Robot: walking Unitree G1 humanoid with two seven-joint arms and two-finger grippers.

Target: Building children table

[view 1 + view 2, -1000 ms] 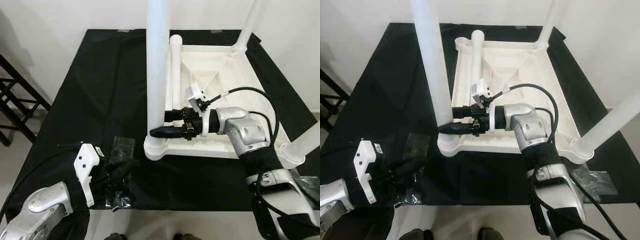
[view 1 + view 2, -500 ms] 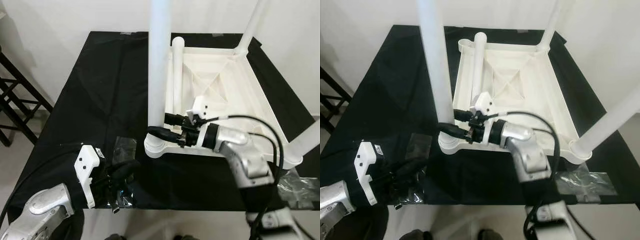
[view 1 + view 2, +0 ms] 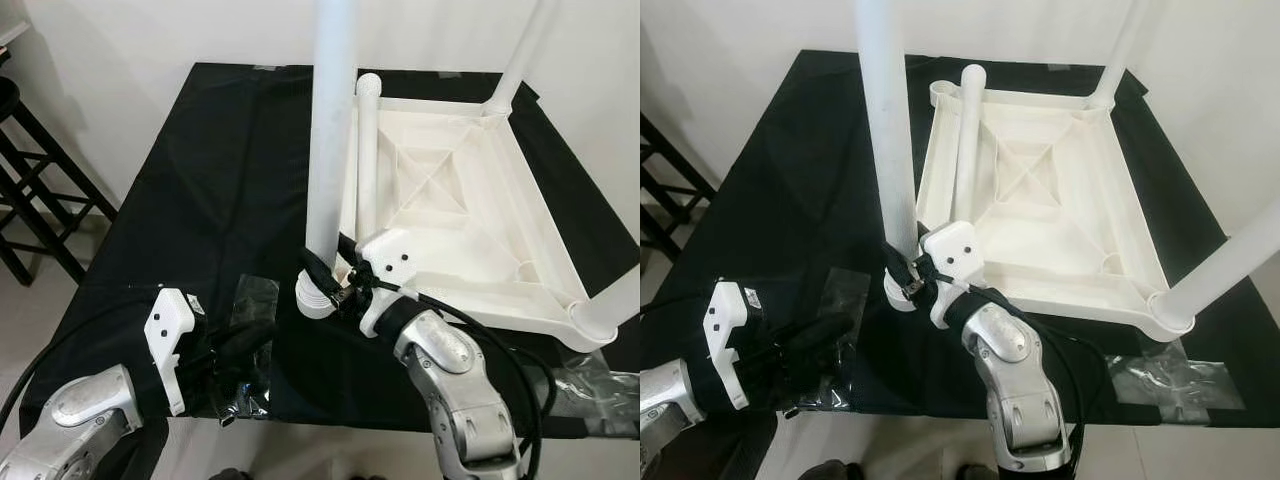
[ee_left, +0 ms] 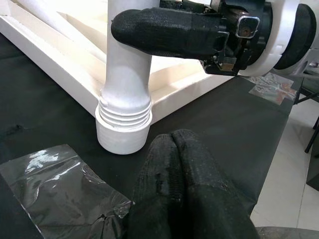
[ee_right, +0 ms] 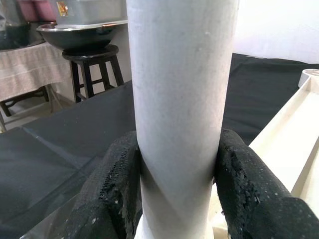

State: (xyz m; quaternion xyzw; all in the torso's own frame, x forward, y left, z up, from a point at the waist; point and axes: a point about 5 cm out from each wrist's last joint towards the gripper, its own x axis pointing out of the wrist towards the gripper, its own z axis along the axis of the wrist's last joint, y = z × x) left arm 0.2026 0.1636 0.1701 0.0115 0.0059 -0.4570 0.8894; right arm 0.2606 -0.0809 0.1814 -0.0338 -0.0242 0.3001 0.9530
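The white table leg stands upright in the corner socket of the upturned tabletop, at about 7 o'clock of that top on the black surface. The right gripper has its fingers clamped on the leg just above the socket. A crooked twist could cross the threads or drag the tabletop. The left gripper rests at 8 o'clock, fingers pressed together, holding nothing, over a plastic bag.
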